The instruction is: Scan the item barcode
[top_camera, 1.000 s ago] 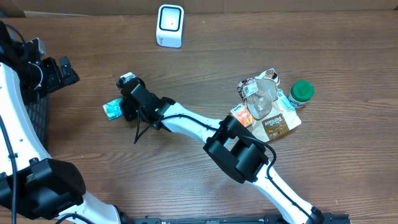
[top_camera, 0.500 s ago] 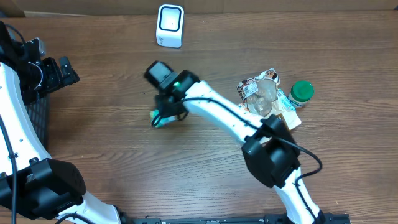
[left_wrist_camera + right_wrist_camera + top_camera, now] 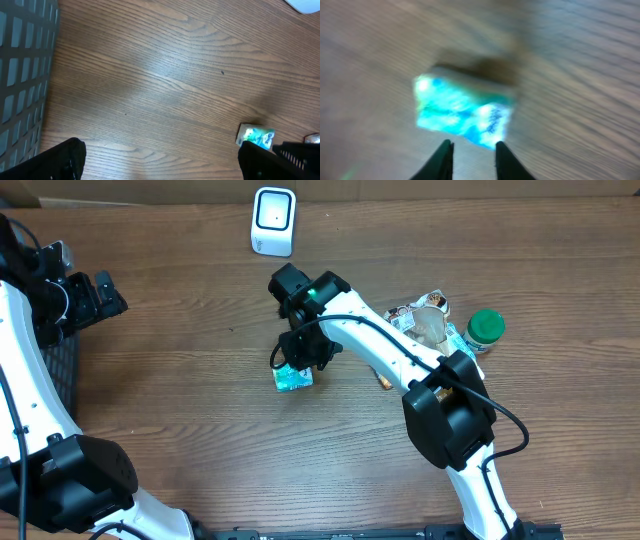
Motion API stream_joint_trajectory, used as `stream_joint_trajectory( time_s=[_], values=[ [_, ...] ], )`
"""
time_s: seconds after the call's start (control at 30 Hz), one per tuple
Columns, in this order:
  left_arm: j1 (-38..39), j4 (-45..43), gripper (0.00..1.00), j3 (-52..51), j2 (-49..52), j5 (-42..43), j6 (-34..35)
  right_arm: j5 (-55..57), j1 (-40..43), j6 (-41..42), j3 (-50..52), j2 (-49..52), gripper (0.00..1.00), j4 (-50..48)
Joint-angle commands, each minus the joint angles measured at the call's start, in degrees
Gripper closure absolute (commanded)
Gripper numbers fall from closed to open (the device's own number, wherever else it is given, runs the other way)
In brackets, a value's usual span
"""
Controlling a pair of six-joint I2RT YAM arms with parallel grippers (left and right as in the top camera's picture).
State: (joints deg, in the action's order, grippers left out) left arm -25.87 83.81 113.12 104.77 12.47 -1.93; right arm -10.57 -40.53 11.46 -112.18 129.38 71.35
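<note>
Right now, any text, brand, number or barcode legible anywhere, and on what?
Nothing legible in any view.
Print on the teal packet: blurred, unreadable.
Labels on the pile of packets: too small to read.
On the white scanner: no readable marking.

one white scanner point(image 3: 273, 220), one small teal packet point(image 3: 293, 380), one green-lidded jar point(image 3: 486, 327), one grey slotted basket point(image 3: 22, 65), and one heap of snack wrappers point(image 3: 440, 375), too jumbled to count singly.
</note>
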Motion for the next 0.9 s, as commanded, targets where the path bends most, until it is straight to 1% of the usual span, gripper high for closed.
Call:
stream_joint_trajectory(
  time_s=[0.0,0.07,0.17,0.3,0.4,0.47,0.53,0.57,0.6,0.63,0.7,0.77,0.83,0.87],
  values=[
    [0.4,0.0,0.0,0.2,-0.2,0.7,-1.1,-6.0,-3.5,-6.0,-0.9,-1.1,0.83,3.6],
    [0.4,0.0,0.0,0.2,-0.2,0.7,-1.1,-6.0,-5.4,-6.0,0.5,-1.1,0.86,4.6],
    [0.4,0.0,0.0,0.2,-0.2,0.7,-1.1,-5.1,-7.0,-6.0,3.1,-1.1,0.87,3.6],
    [0.4,0.0,0.0,0.2,-0.2,0.7,-1.1,-3.5,-8.0,-6.0,7.1,-1.1,0.87,-2.0],
    [0.4,0.0,0.0,0.2,-0.2,0.7,-1.1,-0.1,-8.0,-6.0,9.3,-1.1,0.87,-7.0],
    [0.4,0.0,0.0,0.2,-0.2,0.7,-1.1,2.0,-7.8,-6.0,10.7,-1.1,0.87,-13.2],
    [0.4,-0.1,0.0,0.2,-0.2,0.7,-1.1,2.0,-7.7,-5.9,10.7,-1.1,0.86,-16.0],
    [0.4,0.0,0.01,0.2,-0.2,0.7,-1.1,2.0,-7.7,-5.5,10.7,-1.1,0.85,-18.3],
    [0.4,0.0,0.0,0.2,-0.2,0.7,-1.1,2.1,-7.6,-5.2,10.7,-1.1,0.8,-19.6],
    [0.4,0.0,0.0,0.2,-0.2,0.7,-1.1,3.5,-7.3,-2.4,10.7,-1.1,0.77,-21.3],
    [0.4,0.0,0.0,0.2,-0.2,0.7,-1.1,9.0,-6.1,4.0,10.6,-1.1,0.77,-23.3],
    [0.4,0.0,0.0,0.2,-0.2,0.7,-1.1,10.9,-5.0,6.4,10.6,-1.1,0.77,-23.6],
    [0.4,0.0,0.0,0.2,-0.2,0.7,-1.1,11.1,-2.2,10.0,10.6,-1.1,0.78,-23.5],
    [0.4,0.0,0.0,0.2,-0.2,0.7,-1.1,10.9,-1.1,10.5,10.6,-1.1,0.77,-23.5]
  ],
)
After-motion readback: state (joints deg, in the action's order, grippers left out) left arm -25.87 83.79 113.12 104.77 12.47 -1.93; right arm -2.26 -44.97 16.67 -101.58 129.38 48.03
